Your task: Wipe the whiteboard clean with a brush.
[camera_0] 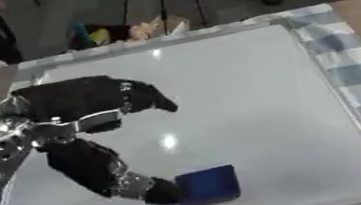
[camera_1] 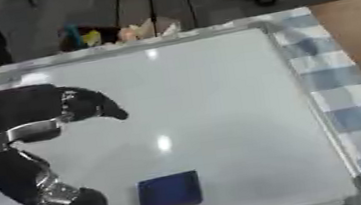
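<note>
The big white shiny whiteboard lies flat on the table, which wears a blue and white checked cloth along the board's right side. The small dark blue square brush sits on the whiteboard, close to its near edge and about in the middle. The robot's black left hand comes in from the whiteboard's left side and hovers over it with its fingers spread wide — it holds nothing. One black fingertip reaches down toward the brush. In the left eye view it looks like it touches the brush's left side, but in the right eye view there is a small gap, so I cannot tell if they touch. The right hand does not show at all. No marks stand out on the whiteboard. This looks like the step of taking hold of the brush — the wiping has not begun, I think. Next, the hand should close round the brush, get it flat on the whiteboard, and then slide it across from side to side.
</note>
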